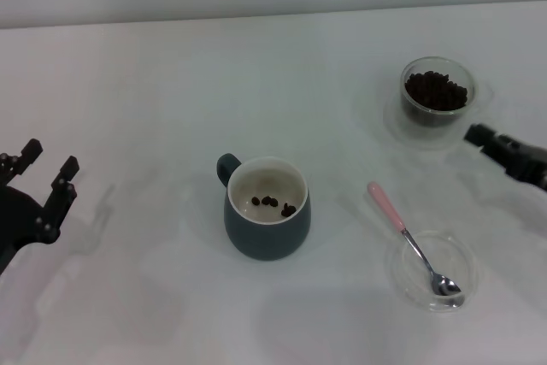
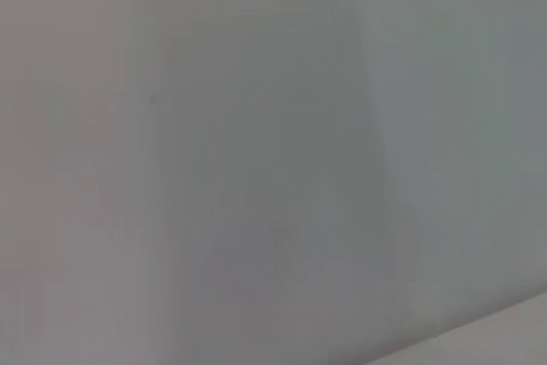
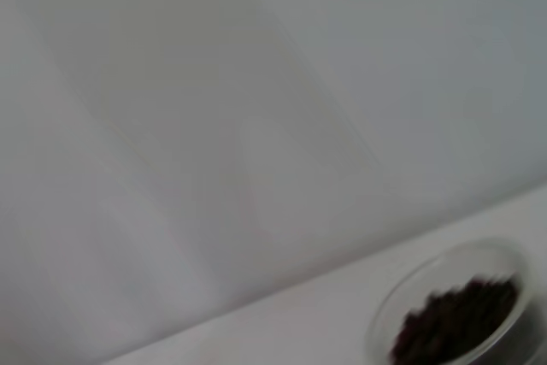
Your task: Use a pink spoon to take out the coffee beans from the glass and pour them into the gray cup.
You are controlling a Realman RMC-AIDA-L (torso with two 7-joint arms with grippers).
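Observation:
The gray cup (image 1: 267, 220) stands at the table's middle with a few coffee beans (image 1: 273, 203) in it. The glass (image 1: 437, 91) at the far right holds many coffee beans (image 1: 436, 90); it also shows in the right wrist view (image 3: 457, 314). The pink spoon (image 1: 402, 228) lies at the near right, its metal bowl resting in a flat clear dish (image 1: 461, 254) and its pink handle pointing toward the cup. My right gripper (image 1: 483, 138) is at the right edge, just in front of the glass, holding nothing I can see. My left gripper (image 1: 49, 162) is open and empty at the far left.
The white table (image 1: 154, 83) meets a pale wall at the back. The left wrist view shows only a blank pale surface.

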